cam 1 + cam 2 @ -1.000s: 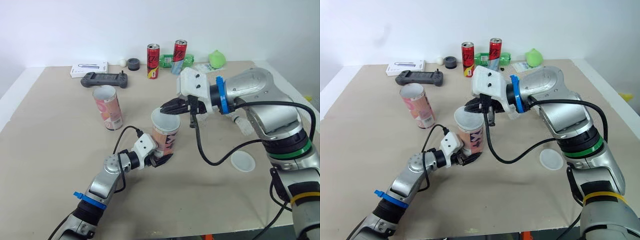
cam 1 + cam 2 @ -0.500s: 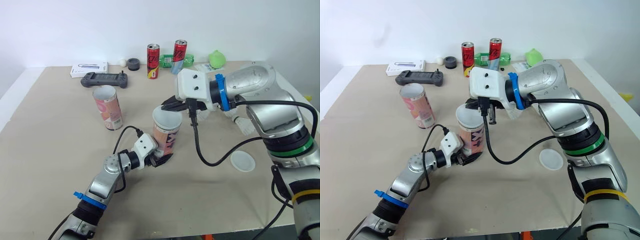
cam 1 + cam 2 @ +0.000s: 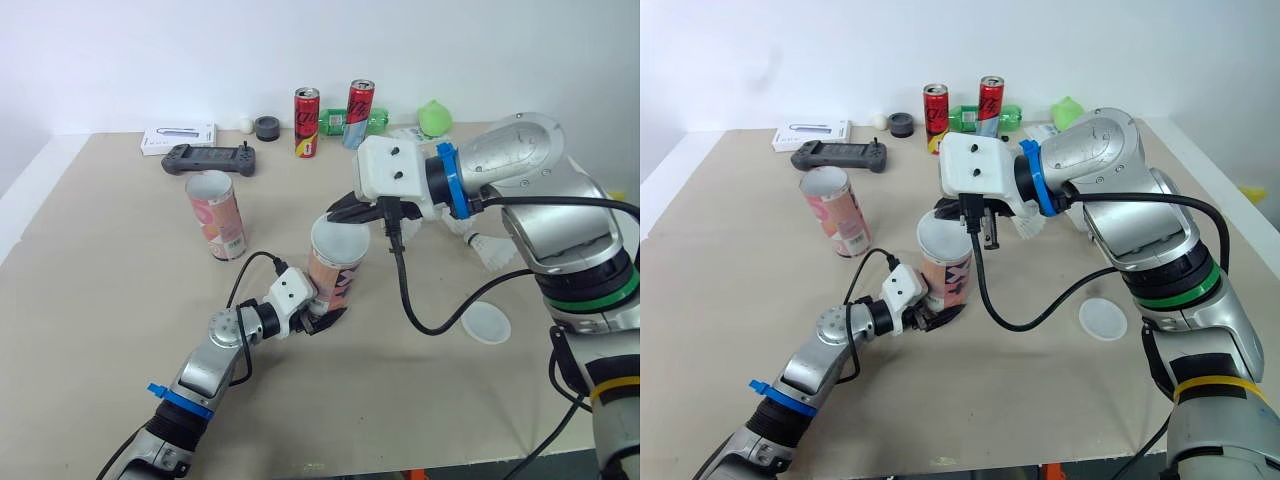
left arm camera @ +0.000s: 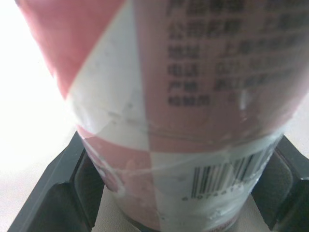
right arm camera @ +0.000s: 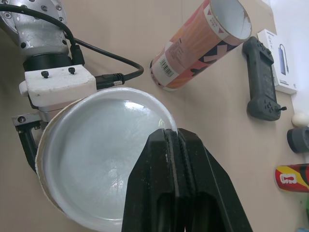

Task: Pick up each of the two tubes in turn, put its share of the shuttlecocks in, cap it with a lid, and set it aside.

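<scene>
Pink-and-white cardboard tube (image 3: 335,282) is near the middle of the beige tabletop (image 3: 100,270), with the left gripper (image 3: 322,318) jaws clamped on its base. Right gripper (image 3: 347,213) jaws pinch the round white plastic lid (image 5: 104,154) atop it. White wall (image 3: 150,60) behind.

Everything is being carried by one table (image 3: 100,300) under a beige cloth. The back edge is being taken up by a white box (image 3: 178,138), black game controller (image 3: 209,158), small white ball (image 3: 245,125), black round piece (image 3: 267,127), two upright red cans (image 3: 306,122) (image 3: 359,114), a green bottle (image 3: 340,123) behind them, and a green lump (image 3: 434,118). An open tube (image 3: 216,214) is being kept upright left of centre. A second tube (image 3: 333,275), with a lid (image 3: 340,238) on top, is being seated near centre. A loose lid (image 3: 486,322) is being left flat at right, with a white shuttlecock (image 3: 487,247) behind it.
</scene>
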{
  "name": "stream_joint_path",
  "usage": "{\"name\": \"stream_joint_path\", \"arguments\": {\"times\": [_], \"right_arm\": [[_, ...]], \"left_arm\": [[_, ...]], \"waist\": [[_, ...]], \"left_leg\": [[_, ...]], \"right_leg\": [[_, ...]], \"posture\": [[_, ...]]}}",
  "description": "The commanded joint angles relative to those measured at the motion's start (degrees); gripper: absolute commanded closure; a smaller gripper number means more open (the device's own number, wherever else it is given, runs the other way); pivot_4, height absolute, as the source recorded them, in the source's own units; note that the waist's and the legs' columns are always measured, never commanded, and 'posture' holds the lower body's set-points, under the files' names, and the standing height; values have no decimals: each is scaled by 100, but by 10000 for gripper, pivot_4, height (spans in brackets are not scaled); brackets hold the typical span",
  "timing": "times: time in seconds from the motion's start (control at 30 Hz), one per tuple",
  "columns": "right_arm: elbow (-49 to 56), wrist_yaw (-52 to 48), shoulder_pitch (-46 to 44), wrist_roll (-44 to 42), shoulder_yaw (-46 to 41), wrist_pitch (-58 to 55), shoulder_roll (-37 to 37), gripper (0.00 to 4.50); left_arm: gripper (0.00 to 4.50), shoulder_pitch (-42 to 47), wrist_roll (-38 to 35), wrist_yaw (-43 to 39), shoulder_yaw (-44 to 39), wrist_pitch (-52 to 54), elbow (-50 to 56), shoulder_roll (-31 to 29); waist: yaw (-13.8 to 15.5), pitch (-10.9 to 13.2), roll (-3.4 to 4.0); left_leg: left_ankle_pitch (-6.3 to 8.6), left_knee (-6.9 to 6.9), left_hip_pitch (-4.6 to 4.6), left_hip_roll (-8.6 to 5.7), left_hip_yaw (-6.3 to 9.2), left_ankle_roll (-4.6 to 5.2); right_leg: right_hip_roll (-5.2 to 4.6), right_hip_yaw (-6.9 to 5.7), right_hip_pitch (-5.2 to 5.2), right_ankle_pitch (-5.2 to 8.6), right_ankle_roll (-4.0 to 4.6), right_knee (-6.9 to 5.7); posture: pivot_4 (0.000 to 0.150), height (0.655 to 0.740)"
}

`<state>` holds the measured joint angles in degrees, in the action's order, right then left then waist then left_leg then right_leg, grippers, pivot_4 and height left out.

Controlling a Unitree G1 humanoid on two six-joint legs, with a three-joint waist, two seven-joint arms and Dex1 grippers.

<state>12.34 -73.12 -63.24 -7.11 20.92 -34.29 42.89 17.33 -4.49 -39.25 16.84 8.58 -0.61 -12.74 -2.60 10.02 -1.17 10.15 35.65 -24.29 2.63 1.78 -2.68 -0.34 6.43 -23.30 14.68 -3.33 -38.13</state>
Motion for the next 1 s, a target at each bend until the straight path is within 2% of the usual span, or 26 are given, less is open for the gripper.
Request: {"name": "stream_joint_path", "arguments": {"times": [0.03,0.7,1.0], "right_arm": [[204,-77,-14,-18,12,-8,-2,44675],[-65,-206,43,127,150,185,-140,44675],[-183,-29,-150,139,-77,308,-194,44675]], "left_arm": [[7568,-51,30,33,41,43,-32,8],[7568,-29,37,39,71,25,-46,56],[7568,-66,36,44,65,26,-24,56]], "waist": [[0,0,0],[0,0,0],[0,0,0]], "left_leg": [[0,0,0,0,0,0],[0,0,1,0,0,0],[0,0,1,0,0,0]], "right_leg": [[0,0,0,0,0,0],[0,-1,1,1,0,0],[0,-1,1,1,1,0]], "posture": [[1500,7400],[1500,7400],[1500,7400]]}}
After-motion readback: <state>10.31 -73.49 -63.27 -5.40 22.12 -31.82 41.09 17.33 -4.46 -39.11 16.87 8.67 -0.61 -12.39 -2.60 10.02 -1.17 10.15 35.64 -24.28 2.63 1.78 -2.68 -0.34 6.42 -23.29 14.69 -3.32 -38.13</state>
